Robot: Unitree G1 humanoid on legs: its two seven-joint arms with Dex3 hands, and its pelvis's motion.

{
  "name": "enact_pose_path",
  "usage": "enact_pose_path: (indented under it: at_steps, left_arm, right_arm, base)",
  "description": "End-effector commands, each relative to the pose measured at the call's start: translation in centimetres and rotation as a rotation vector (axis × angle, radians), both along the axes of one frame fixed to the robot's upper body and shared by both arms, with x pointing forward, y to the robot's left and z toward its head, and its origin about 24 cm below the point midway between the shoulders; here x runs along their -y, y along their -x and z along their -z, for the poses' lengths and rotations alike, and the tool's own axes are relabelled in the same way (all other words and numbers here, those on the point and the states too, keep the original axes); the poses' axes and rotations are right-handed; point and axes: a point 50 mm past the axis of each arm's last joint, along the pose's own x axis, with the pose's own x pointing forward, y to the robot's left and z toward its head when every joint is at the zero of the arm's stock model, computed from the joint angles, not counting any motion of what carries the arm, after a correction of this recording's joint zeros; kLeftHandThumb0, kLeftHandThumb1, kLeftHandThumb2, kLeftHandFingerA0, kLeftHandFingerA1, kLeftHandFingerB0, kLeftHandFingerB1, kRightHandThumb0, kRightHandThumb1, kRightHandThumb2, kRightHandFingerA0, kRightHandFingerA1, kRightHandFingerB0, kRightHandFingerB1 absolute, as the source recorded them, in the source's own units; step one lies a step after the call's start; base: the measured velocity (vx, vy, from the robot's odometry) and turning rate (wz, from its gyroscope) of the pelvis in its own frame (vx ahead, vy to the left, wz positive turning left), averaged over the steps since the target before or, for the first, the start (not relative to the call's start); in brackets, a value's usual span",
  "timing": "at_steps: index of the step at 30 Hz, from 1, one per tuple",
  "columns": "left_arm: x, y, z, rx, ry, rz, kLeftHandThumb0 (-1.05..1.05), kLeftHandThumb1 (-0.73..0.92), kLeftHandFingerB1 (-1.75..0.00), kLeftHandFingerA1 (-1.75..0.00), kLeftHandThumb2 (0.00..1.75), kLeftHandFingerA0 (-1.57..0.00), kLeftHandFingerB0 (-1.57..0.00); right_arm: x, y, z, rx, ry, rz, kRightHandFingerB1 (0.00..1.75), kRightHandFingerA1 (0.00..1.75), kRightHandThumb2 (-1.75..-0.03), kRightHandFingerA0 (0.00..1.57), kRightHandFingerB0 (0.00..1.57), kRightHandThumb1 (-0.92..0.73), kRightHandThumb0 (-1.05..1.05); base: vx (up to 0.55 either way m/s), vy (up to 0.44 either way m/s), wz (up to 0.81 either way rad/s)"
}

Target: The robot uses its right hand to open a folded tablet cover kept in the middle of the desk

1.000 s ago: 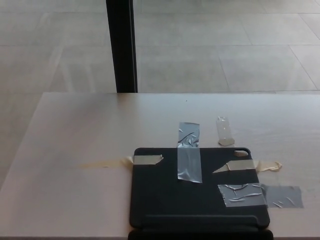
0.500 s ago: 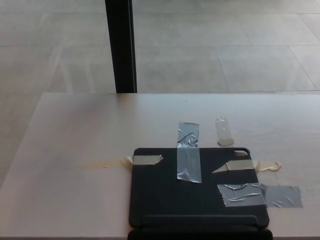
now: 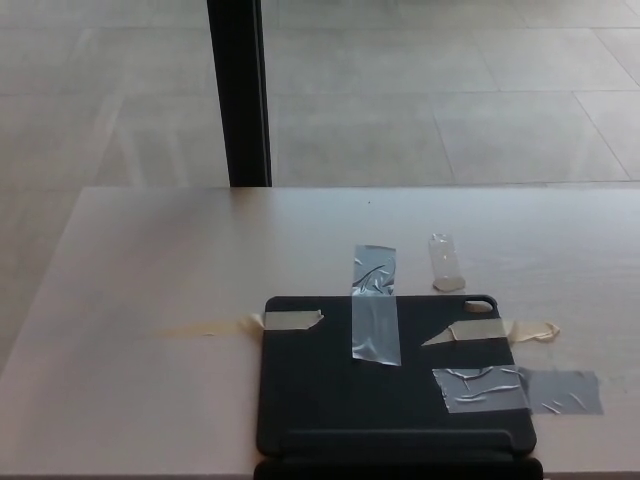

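Neither robot hand appears in the head view, so nothing can be said of how their fingers stand; no arm or forearm enters from either side.

The tablet cover (image 3: 395, 385) lies flat and open on the pale surface (image 3: 160, 270), at its near edge and a little right of the picture's middle. It is black (or a very dark grey), with rounded corners and a raised band running along its near side. No brand mark, label or writing can be read on it.

Several pieces of tape hold it down. A silver tape strip (image 3: 375, 303) runs from the surface onto the cover's far edge, standing lengthwise. A second, crinkled silver tape patch (image 3: 517, 390) crosses the cover's right edge onto the surface. A beige tape piece (image 3: 285, 320) sits at the far left corner, with a faint yellowish trail leading left of it, and another beige tape piece (image 3: 490, 330) lies across the far right corner and ends just off the cover.

A small clear tape scrap (image 3: 446, 263) lies on the surface just beyond the cover's far right corner, apart from it.

Beyond the surface is a tiled floor (image 3: 450, 110) and a dark upright post (image 3: 238, 90).
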Motion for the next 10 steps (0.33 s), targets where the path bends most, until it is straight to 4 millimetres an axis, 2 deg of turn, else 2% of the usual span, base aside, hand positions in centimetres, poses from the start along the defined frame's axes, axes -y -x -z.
enact_pose_path:
  at_steps: [1, 3, 4, 7, 8, 9, 10]
  left_arm:
    - [-0.2, 0.0, -0.3, 0.028, 0.009, 0.001, -0.78, 0.78, -0.61, -0.83, 0.65, -0.66, -0.36]
    - [-0.2, -0.3, -0.3, 0.026, 0.005, 0.004, -0.78, 0.78, -0.61, -0.83, 0.65, -0.66, -0.36]
    - [-0.2, -0.9, -0.5, 0.041, 0.004, 0.009, -0.78, 0.78, -0.61, -0.81, 0.65, -0.63, -0.35]
    - [-0.2, -1.6, -0.8, 0.045, -0.004, 0.015, -0.77, 0.79, -0.61, -0.81, 0.65, -0.63, -0.37]
    - [-0.2, -1.6, -0.8, 0.048, -0.001, 0.017, -0.76, 0.78, -0.6, -0.86, 0.64, -0.67, -0.35]
    - [-0.2, -1.5, -0.8, 0.047, 0.0, 0.018, -0.75, 0.79, -0.59, -0.85, 0.64, -0.67, -0.35]
    - [-0.2, -1.5, -0.8, 0.045, -0.002, 0.02, -0.75, 0.79, -0.59, -0.85, 0.64, -0.67, -0.35]
  right_arm:
    - [-0.3, -0.2, 0.6, 0.178, 0.076, 0.28, 0.35, 0.39, -0.69, 0.54, 0.43, -0.92, -0.86]
    - [-0.4, -0.5, 0.6, 0.167, 0.08, 0.256, 0.35, 0.39, -0.69, 0.54, 0.43, -0.92, -0.86]
    - [-0.5, -1.0, 0.7, 0.177, 0.07, 0.239, 0.36, 0.4, -0.68, 0.47, 0.42, -0.91, -0.88]
    - [-0.8, -1.6, 0.9, 0.21, 0.043, 0.221, 0.34, 0.4, -0.67, 0.42, 0.36, -0.89, -0.91]
    - [-0.9, -1.7, 0.9, 0.213, 0.039, 0.227, 0.34, 0.4, -0.68, 0.43, 0.37, -0.89, -0.92]
    - [-0.9, -1.7, 1.0, 0.213, 0.037, 0.227, 0.38, 0.46, -0.8, 0.4, 0.33, -0.76, -0.97]
    - [-0.9, -1.7, 1.0, 0.216, 0.033, 0.225, 0.38, 0.46, -0.8, 0.4, 0.33, -0.76, -0.97]
  base:
    - [0.0, 0.0, 0.0]
    - [0.0, 0.0, 0.0]
    - [0.0, 0.0, 0.0]
    - [0.0, 0.0, 0.0]
    - [0.0, 0.0, 0.0]
    - [0.0, 0.0, 0.0]
    - [0.0, 0.0, 0.0]
